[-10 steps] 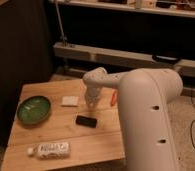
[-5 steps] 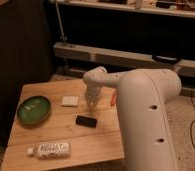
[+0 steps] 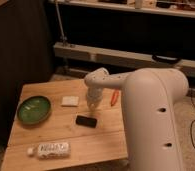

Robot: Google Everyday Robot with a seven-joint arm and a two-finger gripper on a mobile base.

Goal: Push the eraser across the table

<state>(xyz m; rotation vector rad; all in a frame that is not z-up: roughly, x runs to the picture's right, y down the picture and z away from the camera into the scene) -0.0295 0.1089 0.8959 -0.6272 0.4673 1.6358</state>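
Observation:
The eraser [image 3: 86, 121] is a small flat black block lying near the middle of the light wooden table [image 3: 51, 135]. My gripper [image 3: 93, 103] hangs at the end of the white arm, pointing down, just above and behind the eraser, a short gap away from it. The big white arm body fills the right side of the view and hides the table's right edge.
A green bowl [image 3: 34, 109] sits at the table's left. A pale white square pad [image 3: 69, 101] lies left of the gripper. A clear labelled bottle [image 3: 50, 149] lies near the front edge. An orange object [image 3: 114, 97] lies behind the arm. Dark shelving stands behind.

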